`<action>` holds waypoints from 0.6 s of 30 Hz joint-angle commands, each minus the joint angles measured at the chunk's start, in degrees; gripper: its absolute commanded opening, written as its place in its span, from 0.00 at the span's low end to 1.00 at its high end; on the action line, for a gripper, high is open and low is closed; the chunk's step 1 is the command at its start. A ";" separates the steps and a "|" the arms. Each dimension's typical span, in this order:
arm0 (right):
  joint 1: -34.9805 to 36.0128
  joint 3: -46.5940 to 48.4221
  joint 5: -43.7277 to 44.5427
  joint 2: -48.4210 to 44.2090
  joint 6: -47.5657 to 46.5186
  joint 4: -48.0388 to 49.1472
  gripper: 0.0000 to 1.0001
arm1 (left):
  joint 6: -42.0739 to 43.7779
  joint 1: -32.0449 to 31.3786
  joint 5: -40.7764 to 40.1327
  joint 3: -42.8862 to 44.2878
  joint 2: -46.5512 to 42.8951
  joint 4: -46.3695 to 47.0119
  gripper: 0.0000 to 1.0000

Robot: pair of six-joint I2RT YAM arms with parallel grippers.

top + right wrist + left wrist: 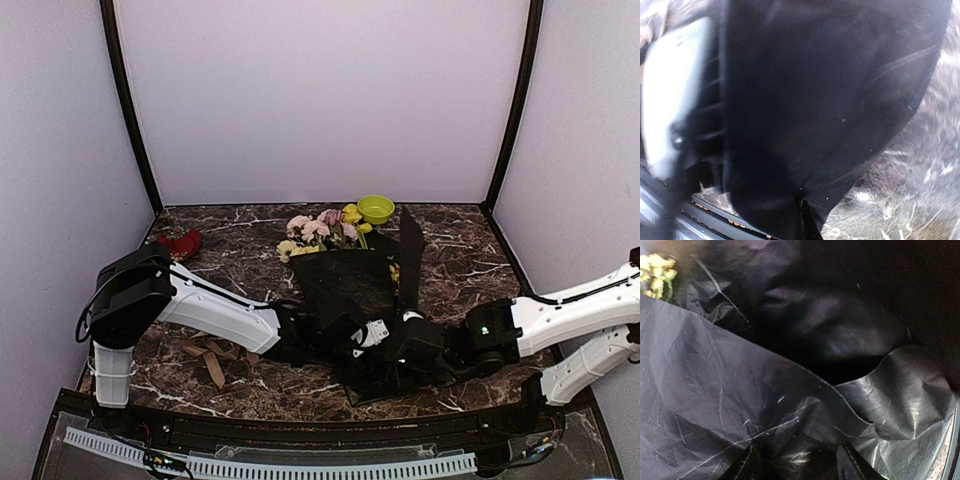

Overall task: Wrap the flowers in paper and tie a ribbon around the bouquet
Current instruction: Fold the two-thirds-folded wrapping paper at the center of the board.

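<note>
Pinching a fold of the black paper, the right fingers sit closed; the left fingers are part open around its bunched lower end. Flowers poke out at mid-tabletop. Wrapping appears under way; the next move likely needs a snug fold, then the ribbon lying left.

The paper hides the flowers' stems; the left arm covers part of the ribbon

Tabletop lies bare at 2 o'clock of the paper; green bowl blocks 12 o'clock, red object 10 o'clock, ribbon and left arm 8 o'clock, right arm 4 o'clock.
</note>
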 commanded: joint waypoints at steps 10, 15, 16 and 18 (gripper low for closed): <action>6.71 -0.64 7.76 3.11 -24.85 10.87 0.00 | -7.22 2.50 14.21 -12.39 -4.48 11.29 0.54; 6.77 -0.46 4.85 7.94 -29.43 12.75 0.00 | -9.31 4.09 16.53 -16.07 -7.78 17.00 0.55; 6.79 0.09 4.32 9.17 -30.08 12.68 0.00 | -9.73 4.36 16.94 -16.60 -8.24 17.76 0.55; 6.92 0.79 3.35 11.42 -31.11 12.35 0.00 | -10.55 4.89 17.54 -17.65 -9.04 19.20 0.56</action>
